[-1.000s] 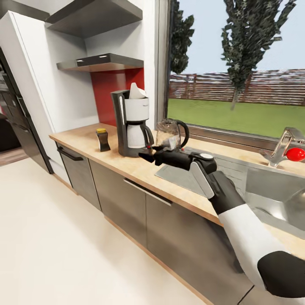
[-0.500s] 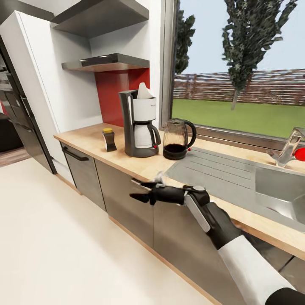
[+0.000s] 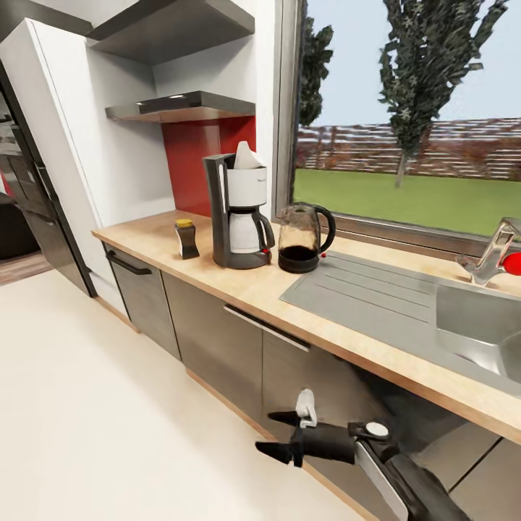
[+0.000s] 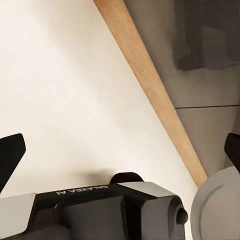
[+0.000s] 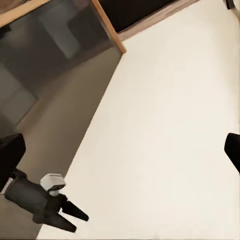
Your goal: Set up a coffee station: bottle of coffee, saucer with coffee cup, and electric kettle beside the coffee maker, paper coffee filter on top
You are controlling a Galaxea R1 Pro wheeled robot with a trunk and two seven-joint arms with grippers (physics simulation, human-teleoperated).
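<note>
Right gripper (image 3: 278,435) hangs low before the grey cabinet fronts (image 3: 217,340), fingers spread apart, nothing held. Up on the wooden surface (image 3: 246,286), the black-and-white coffee maker (image 3: 237,210) wears its white paper filter (image 3: 247,155); the small dark coffee bottle with yellow lid (image 3: 187,239) stands just beside it, the glass electric kettle (image 3: 302,238) on the other side. Left gripper's fingers (image 4: 11,155) spread wide, empty. Kettle step looks done; saucer and cup come next, so go find them.
</note>
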